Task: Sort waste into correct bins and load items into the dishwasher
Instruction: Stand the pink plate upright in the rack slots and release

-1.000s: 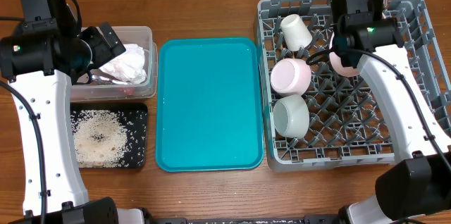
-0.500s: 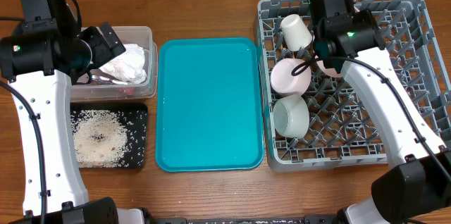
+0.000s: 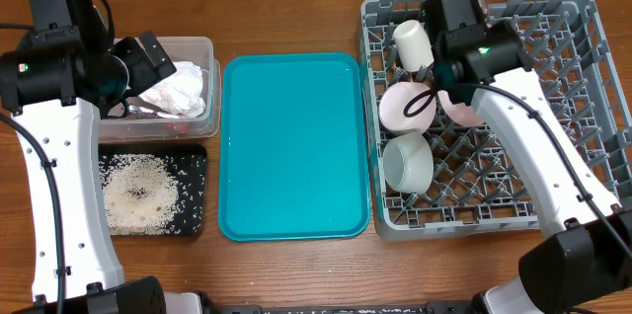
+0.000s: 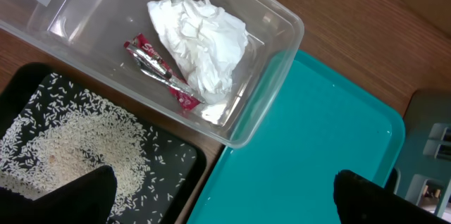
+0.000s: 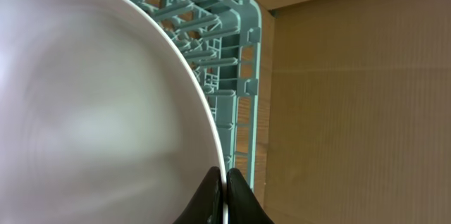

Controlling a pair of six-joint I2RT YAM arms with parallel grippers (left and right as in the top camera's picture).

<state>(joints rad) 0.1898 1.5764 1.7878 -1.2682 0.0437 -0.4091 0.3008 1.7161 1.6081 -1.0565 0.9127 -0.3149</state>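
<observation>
Wood table (image 3: 296,8), tray (image 3: 293,146) beside rack (image 3: 592,67), right tool (image 5: 224,182) pinching plate (image 5: 91,111)

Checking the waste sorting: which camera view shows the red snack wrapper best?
The left wrist view: the wrapper lies in full sight in the clear tub, against the napkin. Overhead, at most a speck of it shows by the napkin. The right wrist view shows the plate and the rack, no wrapper.

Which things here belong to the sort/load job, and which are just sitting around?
Job: napkin, wrapper, rice, clear tub, black tray, plate, cup, two bowls, dish rack.
Idle: teal tray.
</observation>
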